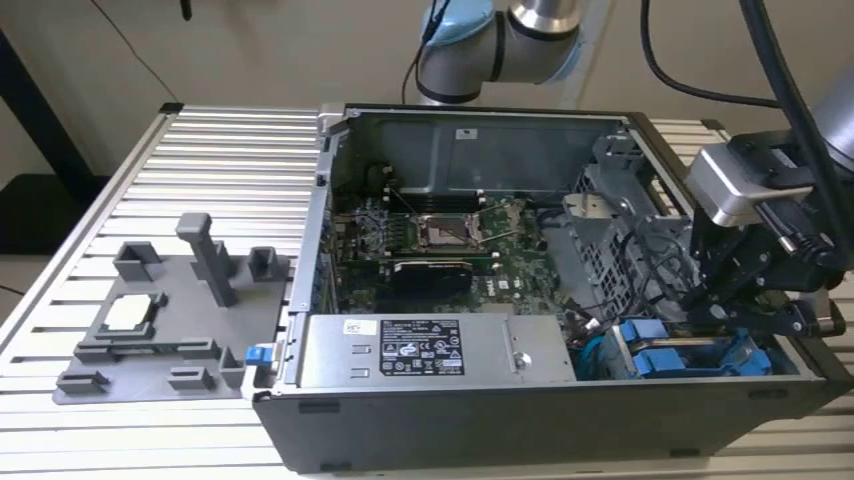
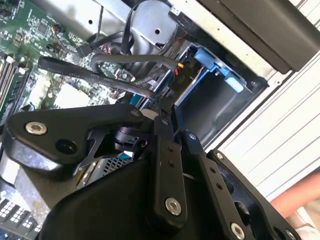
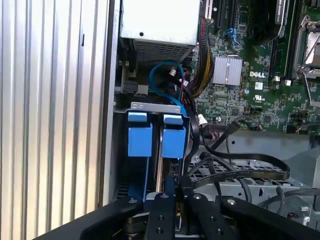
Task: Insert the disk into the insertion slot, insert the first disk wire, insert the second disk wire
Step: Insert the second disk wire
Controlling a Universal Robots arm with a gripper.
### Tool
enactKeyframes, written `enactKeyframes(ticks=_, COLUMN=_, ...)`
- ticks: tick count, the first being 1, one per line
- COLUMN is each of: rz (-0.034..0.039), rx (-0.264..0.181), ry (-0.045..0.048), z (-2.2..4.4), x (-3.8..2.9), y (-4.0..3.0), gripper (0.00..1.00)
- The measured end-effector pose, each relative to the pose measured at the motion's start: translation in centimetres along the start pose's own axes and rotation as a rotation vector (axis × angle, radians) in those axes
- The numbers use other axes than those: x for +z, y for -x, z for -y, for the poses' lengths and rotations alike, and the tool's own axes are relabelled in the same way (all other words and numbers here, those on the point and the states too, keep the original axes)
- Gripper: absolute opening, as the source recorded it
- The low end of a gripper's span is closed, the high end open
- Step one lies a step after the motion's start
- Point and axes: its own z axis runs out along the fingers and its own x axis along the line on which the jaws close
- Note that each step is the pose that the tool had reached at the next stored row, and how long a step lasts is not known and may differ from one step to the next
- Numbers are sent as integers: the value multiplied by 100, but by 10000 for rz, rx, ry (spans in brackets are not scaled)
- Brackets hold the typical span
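Observation:
The open computer case (image 1: 287, 420) lies on a slatted table. At its corner on the exterior view's right, two blue carriers stand side by side in the drive bay (image 3: 150, 106). The disk (image 3: 174, 142) is the carrier in line with my fingers, seated in its insertion slot; the silver edge of its metal body shows between the two carriers. My gripper (image 3: 175, 184) hangs just behind that carrier's rear end, shut on the end of a flat black disk wire (image 3: 240, 175). In the second wrist view my gripper (image 2: 164, 107) meets that wire (image 2: 100, 76) beside the bay. In the exterior view my gripper (image 1: 705, 318) reaches down into the bay.
A second blue carrier (image 3: 139, 140) sits beside the disk. Blue and black cables (image 3: 165, 75) crowd the bay's far end. The power supply (image 1: 414, 350) and motherboard (image 1: 427, 240) lie inside the case. A grey fixture plate (image 1: 160, 320) stands at the exterior view's left.

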Motion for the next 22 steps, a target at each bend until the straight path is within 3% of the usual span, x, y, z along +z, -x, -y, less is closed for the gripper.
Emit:
enactKeyframes(ticks=2, rz=88, rx=2, ry=-5, z=10, x=21, y=-3, gripper=16)
enactKeyframes(ticks=4, rz=131, rx=4, ry=-9, z=10, x=46, y=-6, gripper=16)
enactKeyframes(ticks=22, rz=156, rx=9, ry=-11, z=28, x=164, y=-19, gripper=16)
